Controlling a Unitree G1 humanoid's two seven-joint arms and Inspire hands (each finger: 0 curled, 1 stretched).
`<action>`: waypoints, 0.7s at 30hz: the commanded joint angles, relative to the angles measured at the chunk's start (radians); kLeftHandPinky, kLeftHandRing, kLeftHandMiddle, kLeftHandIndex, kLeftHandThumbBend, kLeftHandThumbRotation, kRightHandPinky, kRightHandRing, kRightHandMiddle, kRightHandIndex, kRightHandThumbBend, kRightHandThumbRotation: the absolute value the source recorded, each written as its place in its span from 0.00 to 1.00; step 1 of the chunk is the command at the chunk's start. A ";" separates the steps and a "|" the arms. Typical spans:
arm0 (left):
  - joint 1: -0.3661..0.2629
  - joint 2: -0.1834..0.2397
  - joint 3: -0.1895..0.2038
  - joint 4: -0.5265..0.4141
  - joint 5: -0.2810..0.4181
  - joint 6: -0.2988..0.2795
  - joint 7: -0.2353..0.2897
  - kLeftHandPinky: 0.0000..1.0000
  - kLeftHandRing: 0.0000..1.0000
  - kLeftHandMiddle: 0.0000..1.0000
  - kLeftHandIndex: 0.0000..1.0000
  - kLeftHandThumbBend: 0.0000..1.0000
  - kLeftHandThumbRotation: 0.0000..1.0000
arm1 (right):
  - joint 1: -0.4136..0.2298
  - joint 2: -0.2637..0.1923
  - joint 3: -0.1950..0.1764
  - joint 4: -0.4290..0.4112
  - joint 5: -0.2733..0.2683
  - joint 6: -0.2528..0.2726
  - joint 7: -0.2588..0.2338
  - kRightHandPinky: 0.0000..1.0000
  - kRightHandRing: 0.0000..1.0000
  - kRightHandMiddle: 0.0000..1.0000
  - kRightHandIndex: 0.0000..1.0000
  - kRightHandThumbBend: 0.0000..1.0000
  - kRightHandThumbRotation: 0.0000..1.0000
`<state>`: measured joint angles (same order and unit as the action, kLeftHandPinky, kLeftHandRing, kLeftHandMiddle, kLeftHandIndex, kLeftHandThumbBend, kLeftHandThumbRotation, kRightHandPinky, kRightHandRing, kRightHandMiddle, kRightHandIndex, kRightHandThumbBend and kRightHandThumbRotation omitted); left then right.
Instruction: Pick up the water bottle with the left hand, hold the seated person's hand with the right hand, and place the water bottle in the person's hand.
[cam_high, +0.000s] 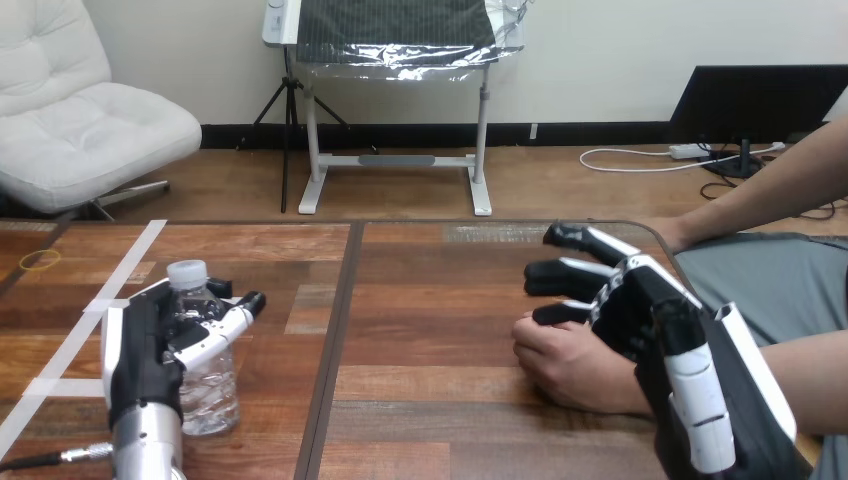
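Brown wooden table (430, 300) fills the lower part of the view. It is made of 2 panels with a dark seam (338, 330) between them. White tape strips (125, 265) cross the left panel, and a yellow rubber band (40, 260) lies near the far left edge.

On the left panel the water bottle (207, 395) stands upright with its base on the wood. The left hand (140, 350) is wrapped around its upper body, just under the white cap (187, 272), with the fingers (222, 330) curled across the front.

The bottle is of clear, thin plastic with ridges. I judge that it is light and a little soft, so a hard squeeze may dent it and the smooth wall may slip. The middle of the body, below the shoulder, seems the best place to grip. I cannot tell how much water is inside.

On the right panel the person's hand (565, 360) rests on the table as a loose fist. The right hand (650, 310) is over its back, well above it and not touching it, with the fingers (585, 240) stretched out past it and not closed around it.
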<state>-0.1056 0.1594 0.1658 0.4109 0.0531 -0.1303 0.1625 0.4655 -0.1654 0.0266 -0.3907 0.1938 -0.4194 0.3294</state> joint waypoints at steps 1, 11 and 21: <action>-0.028 -0.008 -0.023 -0.134 0.022 -0.052 0.009 0.33 0.35 0.40 0.42 0.60 0.00 | -0.075 0.000 -0.021 -0.004 -0.002 -0.005 -0.015 0.66 0.73 0.73 0.81 0.59 1.00; 0.021 -0.044 -0.034 -0.237 0.017 -0.073 0.004 0.30 0.33 0.39 0.41 0.60 0.00 | -0.123 0.009 -0.047 0.040 -0.027 -0.016 -0.045 0.63 0.69 0.71 0.77 0.58 0.97; 0.061 -0.065 -0.050 -0.318 0.018 -0.124 -0.003 0.29 0.32 0.38 0.40 0.60 0.00 | -0.206 -0.033 -0.101 0.102 -0.101 -0.049 -0.063 0.60 0.67 0.71 0.76 0.58 0.93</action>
<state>-0.0056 0.0994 0.1332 0.2114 0.0600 -0.1802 0.1632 0.3667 -0.1662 -0.0299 -0.3144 0.1187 -0.4329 0.2803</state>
